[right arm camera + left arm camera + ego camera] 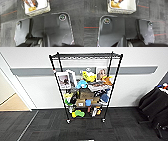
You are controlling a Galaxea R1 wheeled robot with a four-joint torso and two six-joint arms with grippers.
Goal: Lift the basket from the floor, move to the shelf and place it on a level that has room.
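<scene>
The shelf (85, 87) stood ahead of me on the floor (50, 127), its back to the wall (37, 89). Its top level (85, 56) lay above tiers crowded with toys (88, 77) and boxes (86, 94). A doorway (10, 97) opened to the left of the shelf, and a chair (152, 104) stood to its right. The basket (121, 11) sat on the floor below my wrists, with things lying in it.

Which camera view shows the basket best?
The left wrist view: the basket on the carpet shows its woven wall and white lining across the full width. The right wrist view shows the full width too, tilted.
</scene>
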